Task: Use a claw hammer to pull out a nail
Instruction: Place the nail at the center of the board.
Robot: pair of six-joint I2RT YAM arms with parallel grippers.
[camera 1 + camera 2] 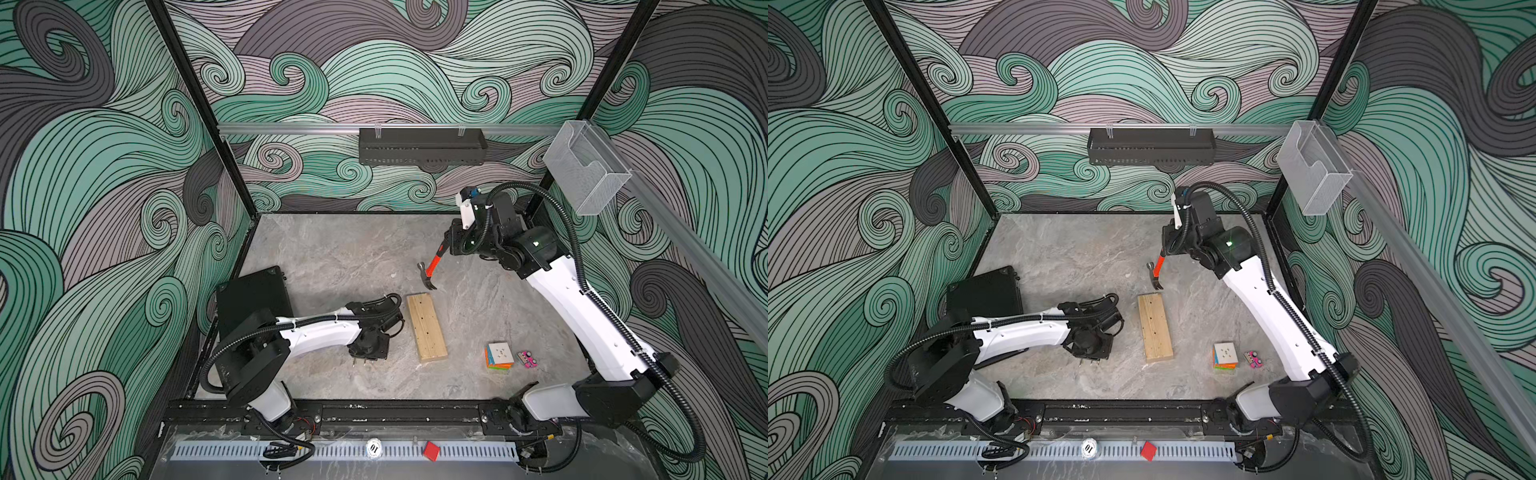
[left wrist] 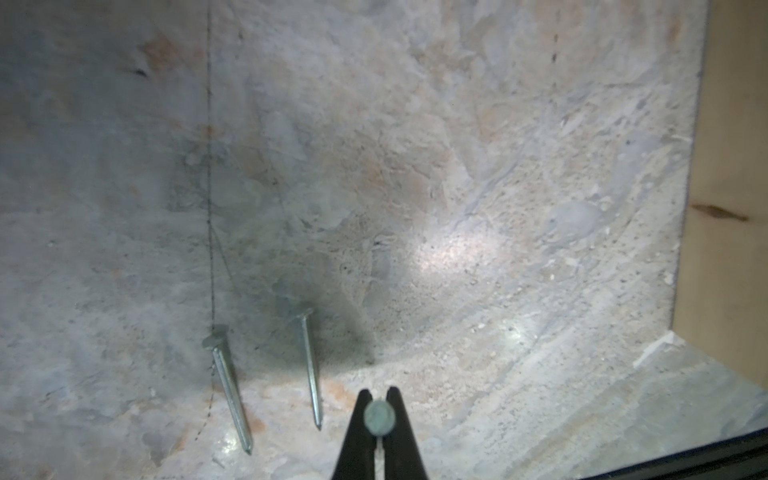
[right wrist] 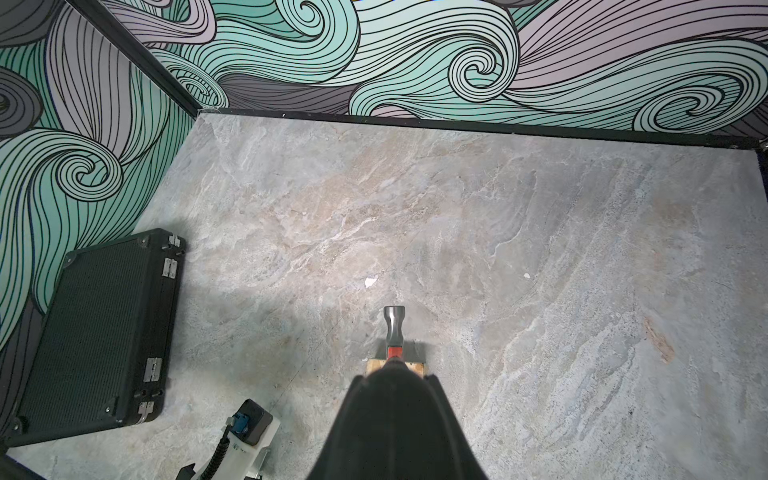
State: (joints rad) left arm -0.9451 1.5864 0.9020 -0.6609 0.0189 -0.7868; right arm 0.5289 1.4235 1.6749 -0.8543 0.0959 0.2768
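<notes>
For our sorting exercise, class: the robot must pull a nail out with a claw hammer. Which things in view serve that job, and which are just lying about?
Job: claw hammer, wooden block, pinched nail, two loose nails.
Lying about: puzzle cube, pink toy, black case, red square.

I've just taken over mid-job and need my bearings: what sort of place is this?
Most likely an enclosed robot test cell, not a real workshop: wave-printed walls on a black frame box in a stone-look table, with two arms mounted on its front rail and a puzzle cube lying about.

Claw hammer (image 1: 432, 268) tilted (head down).
</notes>
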